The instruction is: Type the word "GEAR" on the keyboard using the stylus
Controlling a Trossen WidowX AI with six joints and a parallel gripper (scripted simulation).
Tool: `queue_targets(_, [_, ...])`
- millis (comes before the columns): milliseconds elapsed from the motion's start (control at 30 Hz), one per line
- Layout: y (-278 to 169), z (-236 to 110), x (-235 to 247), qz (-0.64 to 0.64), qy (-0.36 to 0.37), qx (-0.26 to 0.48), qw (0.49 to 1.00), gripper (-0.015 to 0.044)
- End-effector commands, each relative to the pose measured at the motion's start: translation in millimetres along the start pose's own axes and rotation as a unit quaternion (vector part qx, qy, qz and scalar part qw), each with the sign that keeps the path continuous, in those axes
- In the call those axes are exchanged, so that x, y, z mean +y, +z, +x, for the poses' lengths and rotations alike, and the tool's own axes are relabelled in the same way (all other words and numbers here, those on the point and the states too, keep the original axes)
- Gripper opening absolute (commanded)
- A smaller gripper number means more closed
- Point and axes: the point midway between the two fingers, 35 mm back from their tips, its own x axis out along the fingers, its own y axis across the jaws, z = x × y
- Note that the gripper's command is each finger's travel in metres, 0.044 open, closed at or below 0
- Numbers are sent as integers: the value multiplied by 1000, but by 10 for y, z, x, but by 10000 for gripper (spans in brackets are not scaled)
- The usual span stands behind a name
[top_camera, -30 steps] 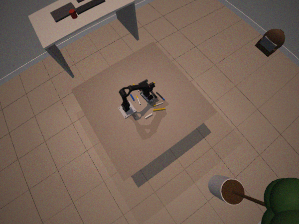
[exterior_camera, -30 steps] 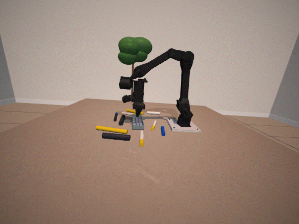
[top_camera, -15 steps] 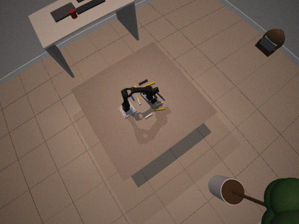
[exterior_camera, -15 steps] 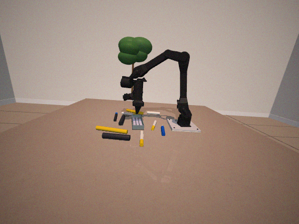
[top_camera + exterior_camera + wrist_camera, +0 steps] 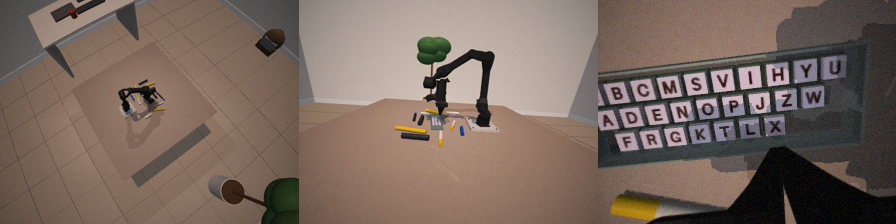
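The small teal keyboard (image 5: 833, 107) (image 5: 436, 127) lies flat on the desk with white lettered keys. G (image 5: 675, 135), E (image 5: 657, 114), A (image 5: 607, 120) and R (image 5: 650, 138) are at its left in the wrist view. My gripper (image 5: 777, 154) (image 5: 440, 113) (image 5: 150, 99) points straight down over the keyboard's near rim, just below the X key (image 5: 775, 128). Its fingers are pressed together and I see nothing between them. A white stick with a yellow end (image 5: 643, 206) lies on the desk close beside the fingers.
Several pen-like sticks lie around the keyboard: a long yellow one (image 5: 410, 129), a long black one (image 5: 414, 136), a white and yellow one (image 5: 440, 138), a blue one (image 5: 461, 130). The arm's base plate (image 5: 492, 129) is right of the keyboard.
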Motion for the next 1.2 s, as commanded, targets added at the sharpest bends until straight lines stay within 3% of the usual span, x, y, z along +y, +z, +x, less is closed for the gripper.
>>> queue_targets(0, [-42, 3, 26, 3, -1, -1, 1000, 0])
queue_targets(200, [-39, 3, 46, 3, -1, -1, 1000, 0])
queue_targets(433, [-34, 3, 717, 3, 2, -1, 1000, 0])
queue_targets(867, [-36, 3, 736, 3, 2, -1, 1000, 0])
queue_targets(1067, [-33, -573, 733, 3, 2, -1, 1000, 0])
queue_targets(1167, [-36, -598, 733, 3, 2, -1, 1000, 0])
